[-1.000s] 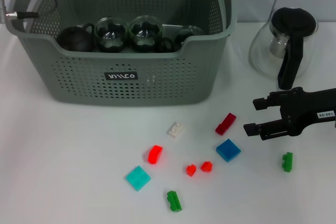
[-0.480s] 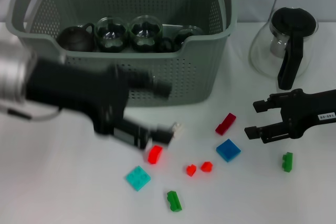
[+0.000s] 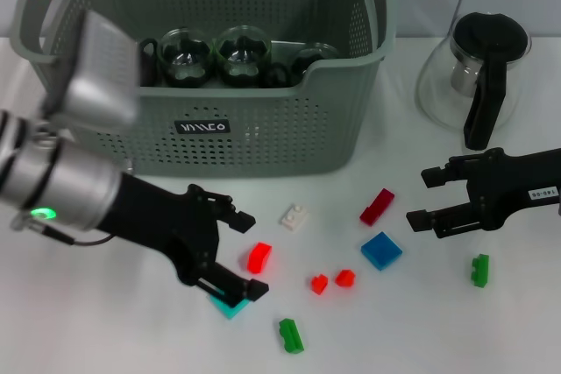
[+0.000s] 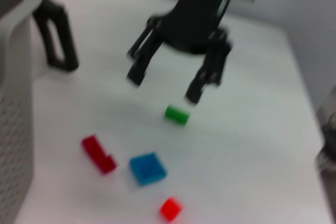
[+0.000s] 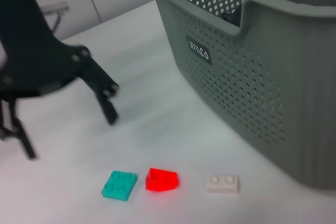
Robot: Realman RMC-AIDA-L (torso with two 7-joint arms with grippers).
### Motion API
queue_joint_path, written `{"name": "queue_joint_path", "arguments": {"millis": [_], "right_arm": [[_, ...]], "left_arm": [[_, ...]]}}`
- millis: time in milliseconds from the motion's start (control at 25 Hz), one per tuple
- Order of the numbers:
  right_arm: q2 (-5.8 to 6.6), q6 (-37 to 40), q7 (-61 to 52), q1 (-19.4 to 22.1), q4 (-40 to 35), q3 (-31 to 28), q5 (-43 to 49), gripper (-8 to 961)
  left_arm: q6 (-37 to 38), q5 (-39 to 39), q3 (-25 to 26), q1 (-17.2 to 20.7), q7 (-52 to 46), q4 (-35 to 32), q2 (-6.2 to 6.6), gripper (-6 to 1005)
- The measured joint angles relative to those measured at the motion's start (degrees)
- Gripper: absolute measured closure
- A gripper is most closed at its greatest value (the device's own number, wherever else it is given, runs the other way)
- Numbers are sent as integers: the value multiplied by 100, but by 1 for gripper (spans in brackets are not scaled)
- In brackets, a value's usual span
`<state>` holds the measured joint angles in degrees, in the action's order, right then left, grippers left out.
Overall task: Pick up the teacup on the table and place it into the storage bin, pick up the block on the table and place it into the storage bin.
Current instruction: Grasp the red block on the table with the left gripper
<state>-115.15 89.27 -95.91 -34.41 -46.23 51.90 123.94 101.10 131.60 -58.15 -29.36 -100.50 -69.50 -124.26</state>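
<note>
Grey-green storage bin [image 3: 263, 142] with teacups [image 3: 243, 54] inside; blocks [image 3: 259, 257] on table.

Matt perforated plastic storage bin [image 3: 263, 142], glossy glass pitcher [image 3: 438, 85]

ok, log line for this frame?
left gripper: open, low over table by red block and teal block | right gripper: open, idle near blue block | storage bin: holds teacups

The left end effector [image 3: 235, 254] covers most of the teal block [image 3: 229, 306]; the storage bin [image 3: 263, 142] wall hides the lower parts of the glass cups [image 3: 215, 54] inside
</note>
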Motion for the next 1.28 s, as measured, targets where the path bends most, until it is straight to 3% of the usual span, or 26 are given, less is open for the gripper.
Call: {"name": "queue_joint_path", "arguments": {"millis": [240,480,760,1280], "right_arm": [[-44,-37,-11,-4,0,-4,0,84],[-49,-42,-15,0,0,-87,-3,84],[-51,-56,31,35,0,-149,-2,84],[-51,-112,46,15,0,-145,-1,85]], "left_arm": [[-1191,518,-1055,-122,-965,30,-15,41],[-1557,829,-1742,-157,-2038,-20,-26,60],[-2127,1138,-2466,-180,-2590,31,-44,70],[-2480,1527,-2999,-224,-3127,112,-54,99]]}}
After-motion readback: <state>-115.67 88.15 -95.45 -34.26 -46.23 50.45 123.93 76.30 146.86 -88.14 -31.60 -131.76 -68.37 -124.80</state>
